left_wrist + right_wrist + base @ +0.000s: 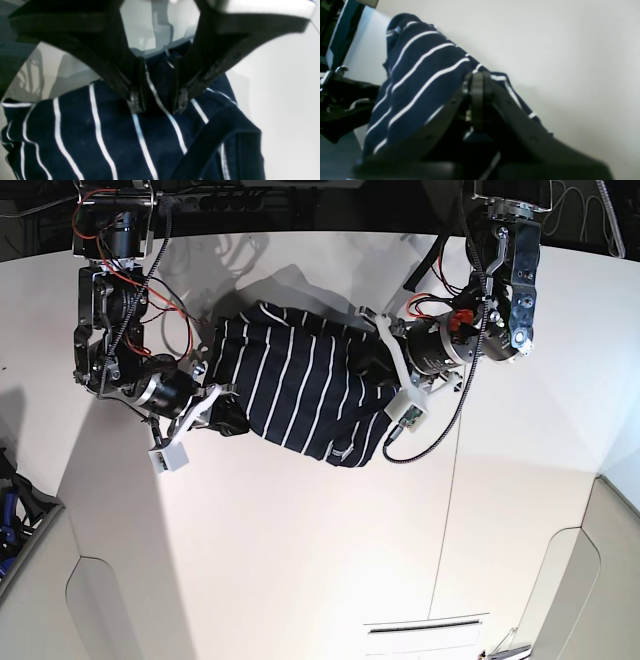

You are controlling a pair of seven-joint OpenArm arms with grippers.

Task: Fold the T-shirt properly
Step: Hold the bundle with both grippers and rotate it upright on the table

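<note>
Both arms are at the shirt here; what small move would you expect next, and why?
Probably a short joint lift to carry the fold over. The right gripper is pinched shut on the T-shirt at one edge, the left gripper straddles a raised ridge of cloth at the other, and the shirt hangs between them above the table.

My base camera looks straight down from high above the white bench [300, 560], taking in both arms. My left wrist camera peers along its jaws, very close to the T-shirt [100, 140]. My right wrist camera sits low and near, looking across the same striped cloth. All three share it.
</note>
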